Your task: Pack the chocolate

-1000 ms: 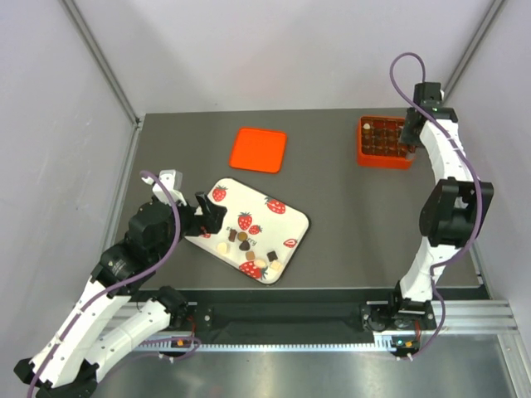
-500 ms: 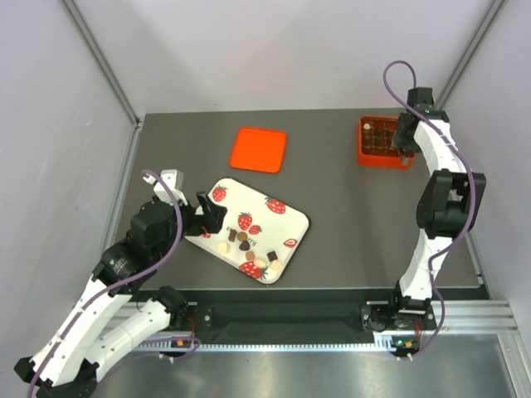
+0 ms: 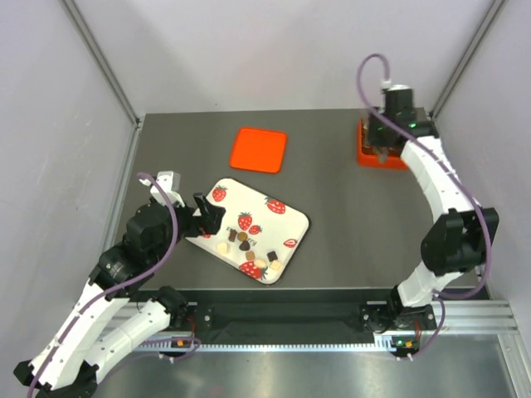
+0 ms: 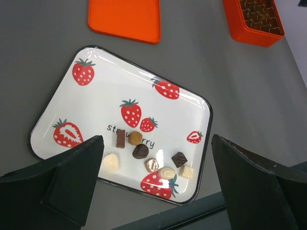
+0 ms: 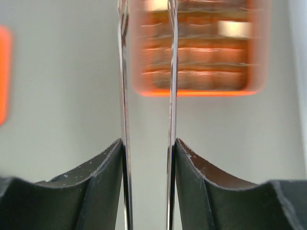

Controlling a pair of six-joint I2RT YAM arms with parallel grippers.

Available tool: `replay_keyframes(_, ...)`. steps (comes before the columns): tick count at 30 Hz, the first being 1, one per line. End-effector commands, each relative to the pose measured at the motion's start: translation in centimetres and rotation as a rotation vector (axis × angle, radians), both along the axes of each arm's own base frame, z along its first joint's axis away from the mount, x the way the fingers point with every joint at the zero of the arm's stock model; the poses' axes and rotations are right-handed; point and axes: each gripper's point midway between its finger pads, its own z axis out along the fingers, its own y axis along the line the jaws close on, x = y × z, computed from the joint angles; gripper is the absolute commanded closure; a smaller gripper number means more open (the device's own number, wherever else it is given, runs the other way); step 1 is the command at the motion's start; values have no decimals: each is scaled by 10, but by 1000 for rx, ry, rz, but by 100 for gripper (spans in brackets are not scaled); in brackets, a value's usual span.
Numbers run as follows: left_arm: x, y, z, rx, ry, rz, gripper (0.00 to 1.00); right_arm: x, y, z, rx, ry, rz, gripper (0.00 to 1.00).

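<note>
Several chocolate pieces (image 3: 246,245), dark, light brown and cream, lie at the near end of a white strawberry-print tray (image 3: 286,222). In the left wrist view the chocolate pieces (image 4: 140,151) sit between my wide-open fingers, above the tray (image 4: 103,98). My left gripper (image 3: 207,217) (image 4: 157,140) is open and empty over the tray's near left edge. An orange compartment box (image 3: 367,155) (image 4: 254,21) stands at the far right with a couple of cream pieces in it. My right gripper (image 3: 378,143) (image 5: 147,72) hovers at the box's left edge, its thin blades slightly apart with nothing between them. The box (image 5: 201,52) is blurred there.
A flat orange lid (image 3: 259,149) (image 4: 125,19) lies on the grey table beyond the tray; its edge (image 5: 2,72) shows at the left of the right wrist view. White walls enclose the table on three sides. A black rail (image 3: 290,315) runs along the near edge.
My right arm has swung left, carrying its gripper from over the box's right side to its left edge. The left arm has barely moved.
</note>
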Motion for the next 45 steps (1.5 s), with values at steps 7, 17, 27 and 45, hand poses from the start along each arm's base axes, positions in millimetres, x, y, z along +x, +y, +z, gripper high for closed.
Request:
replay_keyframes(7, -1, 1, 22, -21, -54, -7, 1, -94, 223, -3, 110, -81, 571, 56)
replay_keyframes(17, -1, 13, 39, 0, -99, 32, 1, -218, 325, -50, 90, -89, 1046, 54)
replay_keyframes(27, -4, 27, 60, -30, -149, 91, 2, -270, 357, -79, 68, -61, 1189, 50)
replay_keyframes(45, -5, 30, 52, -25, -135, 107, 2, -266, 368, -115, -27, 1, 1207, 51)
